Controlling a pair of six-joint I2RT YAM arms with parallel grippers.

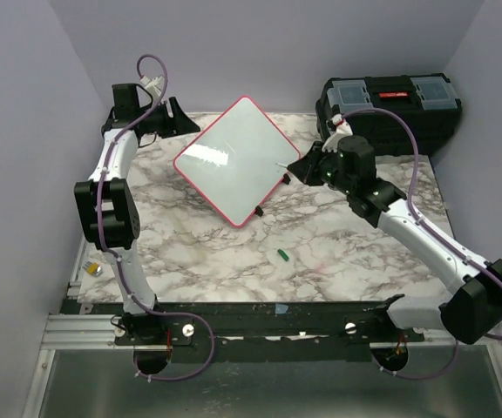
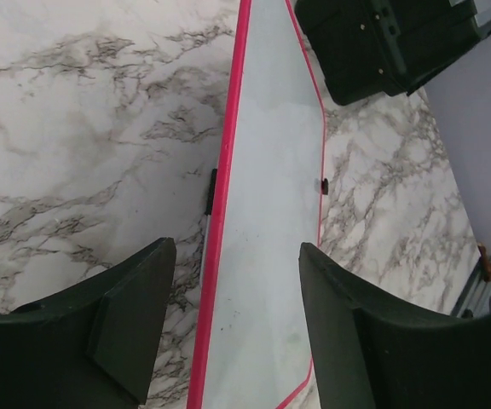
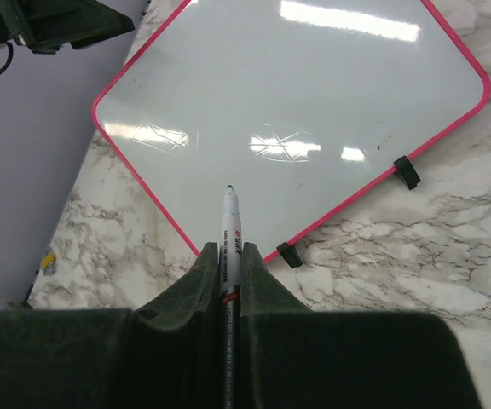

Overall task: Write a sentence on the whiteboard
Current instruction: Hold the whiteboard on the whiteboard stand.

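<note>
The flat, square whiteboard [image 1: 234, 161], glossy white inside a thin pink-red frame with rounded corners, lay turned corner-on like a diamond, with glare on its face. One end ran out from between the parted fingers of the left gripper [image 2: 235, 247]. Its opposite edge sat just ahead of the right gripper [image 3: 228, 249], beneath the tip of the clamped white marker pen [image 3: 230, 230].

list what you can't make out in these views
Right wrist view: lettering on the marker is blurred; its lower barrel is hidden inside the right gripper.
Top view: the small green thing is too small to identify.
Left wrist view: the near end of the whiteboard is cut off by the bottom edge, the toolbox by the top edge.
</note>
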